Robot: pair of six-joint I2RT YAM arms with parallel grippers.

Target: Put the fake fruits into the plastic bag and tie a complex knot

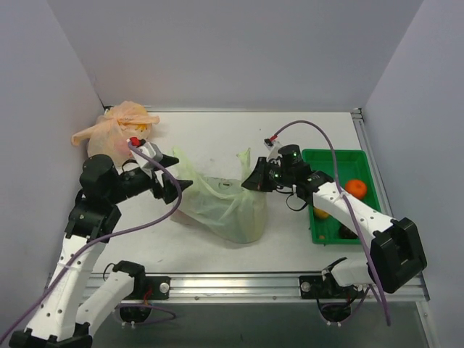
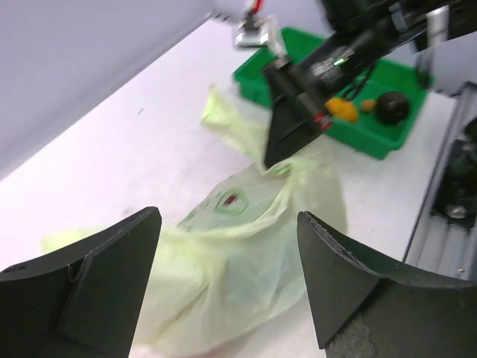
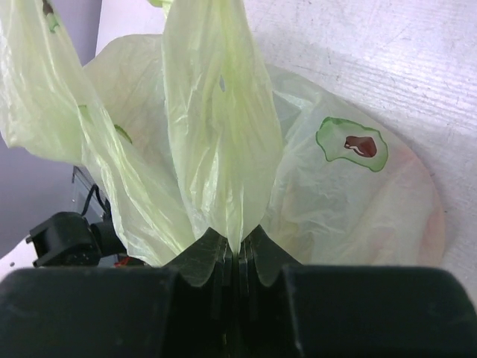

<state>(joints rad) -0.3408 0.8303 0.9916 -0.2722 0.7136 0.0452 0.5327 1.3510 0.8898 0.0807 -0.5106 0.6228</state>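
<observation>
The pale green plastic bag lies crumpled on the white table between both arms. My right gripper is shut on a loop handle of the plastic bag, the film pinched between its fingertips and standing up from them. My left gripper hangs open at the bag's left end, its wide-apart fingers either side of the bag with nothing gripped. Fake fruits rest in the green tray: an orange, a yellow piece and a dark one. What the bag holds is hidden.
The green tray stands at the right, beside the right arm. A peach-orange plastic bag sits in the back left corner, just behind the left arm. Grey walls close in the table on three sides.
</observation>
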